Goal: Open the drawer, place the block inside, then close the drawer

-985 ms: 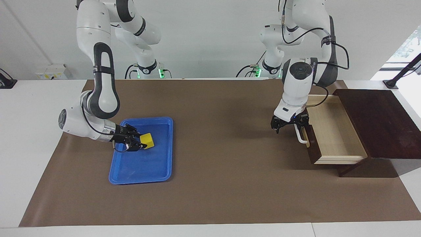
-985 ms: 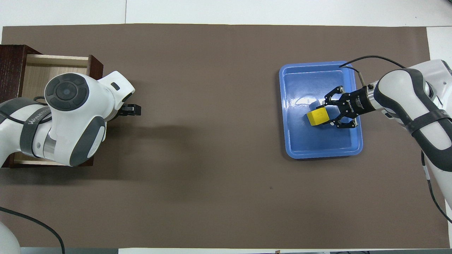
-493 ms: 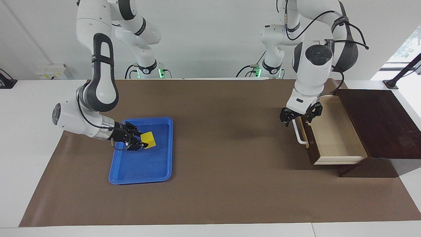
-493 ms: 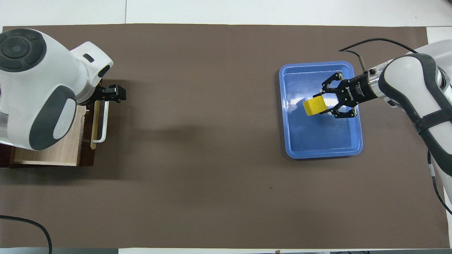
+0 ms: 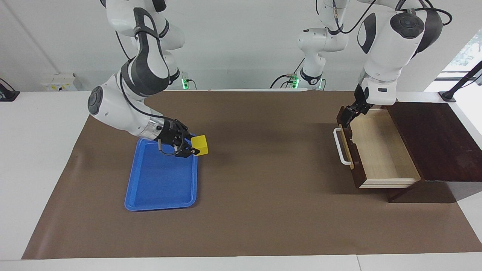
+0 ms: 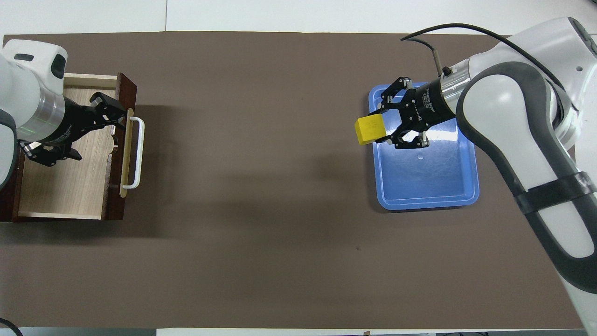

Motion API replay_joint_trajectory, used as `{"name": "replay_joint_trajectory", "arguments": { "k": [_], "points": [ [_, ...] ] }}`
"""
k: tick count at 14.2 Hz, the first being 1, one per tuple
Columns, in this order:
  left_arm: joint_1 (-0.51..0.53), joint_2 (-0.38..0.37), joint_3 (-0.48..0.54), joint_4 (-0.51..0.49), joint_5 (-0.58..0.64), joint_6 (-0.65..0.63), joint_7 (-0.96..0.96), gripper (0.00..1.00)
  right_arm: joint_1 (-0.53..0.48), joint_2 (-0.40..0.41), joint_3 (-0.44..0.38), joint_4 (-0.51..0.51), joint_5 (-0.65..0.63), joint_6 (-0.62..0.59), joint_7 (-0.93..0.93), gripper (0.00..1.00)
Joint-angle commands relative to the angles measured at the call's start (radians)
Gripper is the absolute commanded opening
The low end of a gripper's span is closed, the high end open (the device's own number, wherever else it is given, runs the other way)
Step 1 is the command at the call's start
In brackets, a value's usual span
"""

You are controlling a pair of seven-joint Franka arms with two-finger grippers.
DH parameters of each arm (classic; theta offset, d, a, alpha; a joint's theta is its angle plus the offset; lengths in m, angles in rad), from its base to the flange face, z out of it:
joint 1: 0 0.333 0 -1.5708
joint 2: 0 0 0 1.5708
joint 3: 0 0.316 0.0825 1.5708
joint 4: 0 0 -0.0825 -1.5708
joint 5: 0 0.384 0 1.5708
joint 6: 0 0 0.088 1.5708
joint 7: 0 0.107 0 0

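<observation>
Two white robot arms work at a counter [image 5: 241,226] covered by a brown mat [image 5: 263,169].

In the facing view, the right gripper [image 5: 187,147] sits left of centre, raised in the air over the edge of a blue tray [image 5: 158,188] that lies on the mat in the lower left part of the frame. Its fingers are clamped on the block [image 5: 199,145], a small yellow cube, which hangs clear of the tray floor, over the tray's rim on the side toward the middle of the mat. In the overhead view the same block [image 6: 369,130] shows right of centre in the upper half of the frame, just past the tray [image 6: 424,186] edge, with the right gripper [image 6: 392,122] pinching it from the side.

The drawer [image 5: 380,158] stands pulled out at the right of the facing view, its pale wooden inside showing, with the white bar handle [image 5: 340,146] on its front. It juts from a dark cabinet [image 5: 433,139] at the right edge of the frame.

The left gripper [image 5: 350,113] is up in the air over the drawer's upper corner, touching nothing. In the overhead view the left gripper [image 6: 74,128] appears at the upper left over the drawer [image 6: 70,186], its fingers spread wide and holding nothing.
</observation>
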Motion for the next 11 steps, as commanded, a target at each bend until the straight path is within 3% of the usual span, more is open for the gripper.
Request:
{"name": "replay_joint_trajectory", "arguments": {
  "k": [1, 4, 8, 11],
  "points": [
    [-0.007, -0.006, -0.006, -0.009, -0.019, 0.0, -0.367, 1.0, 0.065, 0.008, -0.002, 0.063, -0.005, -0.01, 0.153, 0.0],
    [-0.062, -0.023, -0.013, -0.031, -0.019, 0.002, -0.524, 1.0, 0.135, 0.01, -0.004, 0.08, -0.004, 0.006, 0.238, 0.0],
    [-0.128, -0.025, -0.015, -0.053, -0.063, 0.115, -0.951, 1.0, 0.194, 0.008, -0.002, 0.08, -0.005, 0.048, 0.296, 0.0],
    [-0.226, 0.029, -0.013, -0.023, -0.077, 0.14, -1.154, 1.0, 0.215, 0.008, 0.001, 0.08, -0.009, 0.067, 0.31, 0.0]
  ]
}}
